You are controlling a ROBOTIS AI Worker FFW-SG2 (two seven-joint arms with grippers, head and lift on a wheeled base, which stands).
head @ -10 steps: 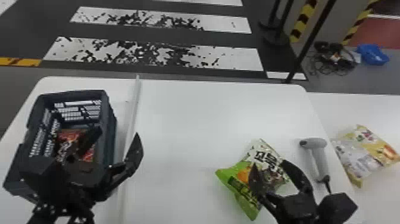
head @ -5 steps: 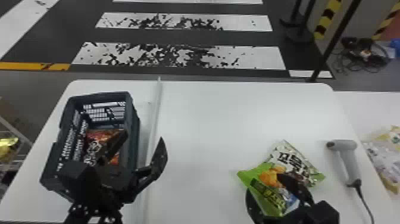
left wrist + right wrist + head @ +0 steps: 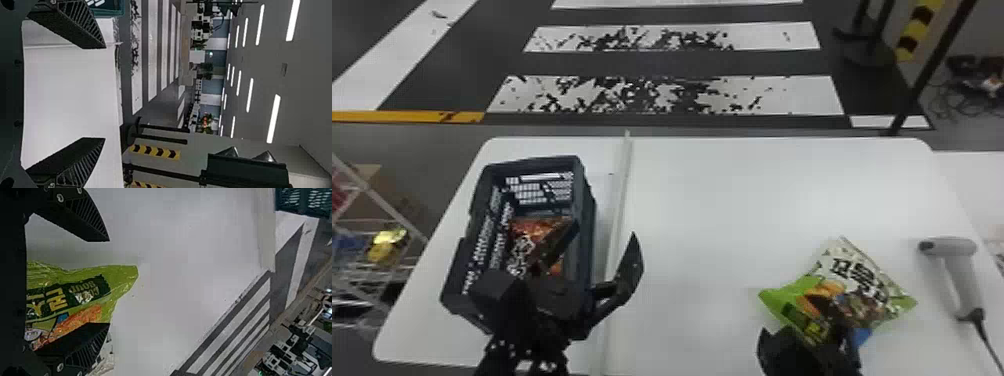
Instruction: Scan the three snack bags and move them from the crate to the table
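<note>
In the head view, my left gripper is open over the right side of the dark crate, with a red-orange snack bag inside. The left wrist view also has my left gripper, nothing between its fingers. A green-and-white snack bag lies on the white table. My right gripper is at that bag's near side, hiding part of it. Seen in the right wrist view, my right gripper stands open, the green end of the bag between its spread fingers.
A grey handheld scanner with a cable lies on the table's right side. A pale strip runs across the table beside the crate. A wire rack stands left of the table, and a black post rises behind it.
The head view has turned left, shifting everything rightward in it. My right gripper has moved left relative to the green bag, to its near side. The bag on the side table is now almost out of sight.
</note>
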